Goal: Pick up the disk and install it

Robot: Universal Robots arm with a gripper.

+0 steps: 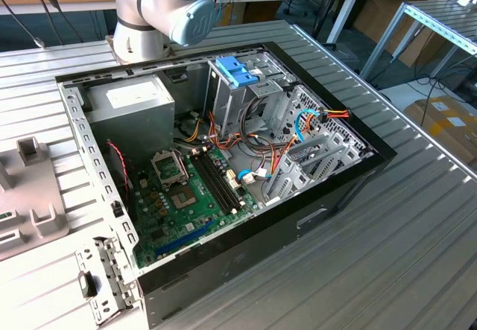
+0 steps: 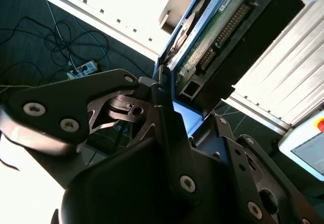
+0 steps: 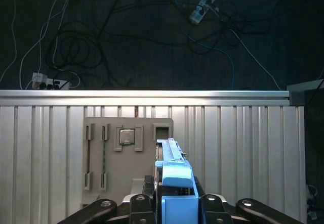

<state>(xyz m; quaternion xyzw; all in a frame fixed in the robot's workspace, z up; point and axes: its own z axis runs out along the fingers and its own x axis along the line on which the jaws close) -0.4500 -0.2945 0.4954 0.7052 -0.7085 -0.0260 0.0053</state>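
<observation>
Pinching the disk (image 3: pixel 174 173) edge-on, the pincer (image 3: pixel 175 199); long axis crosswise to it.

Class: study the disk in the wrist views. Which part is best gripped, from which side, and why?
Grip the disk across its two broad flat faces at one long side, approaching from that side, as the end effector does. It is a thin slab: parallel faces give a square, firm seat, and the far side stays free.
</observation>
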